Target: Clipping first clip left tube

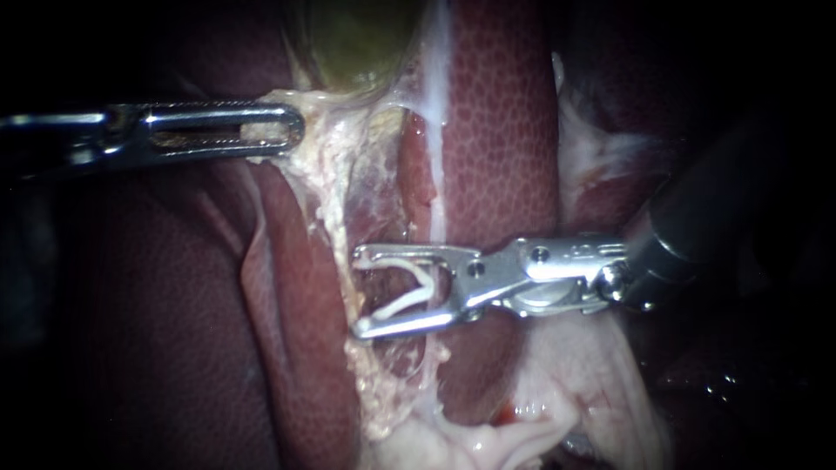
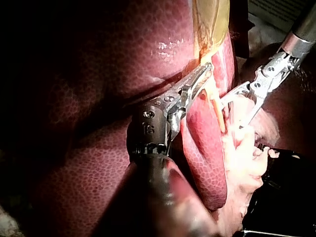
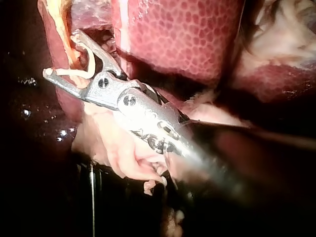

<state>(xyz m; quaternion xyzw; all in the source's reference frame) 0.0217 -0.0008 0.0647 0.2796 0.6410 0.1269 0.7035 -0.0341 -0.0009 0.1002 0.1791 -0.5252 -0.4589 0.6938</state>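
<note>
My left pincer (image 1: pixel 261 132) is shut on tissue (image 1: pixel 300 165) under the gallbladder (image 1: pixel 357 43). My right pincer (image 1: pixel 359 292) stands wide, gripping a white clip (image 1: pixel 409 292). The tube (image 1: pixel 329 222) sits only at its tips. Squeezing now might clip just half the tube, or pinch the liver (image 1: pixel 496 130).

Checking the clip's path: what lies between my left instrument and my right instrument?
Endoscope view: a pale tissue strip runs from the left instrument down to the clip in the right instrument, liver beside it.
</note>
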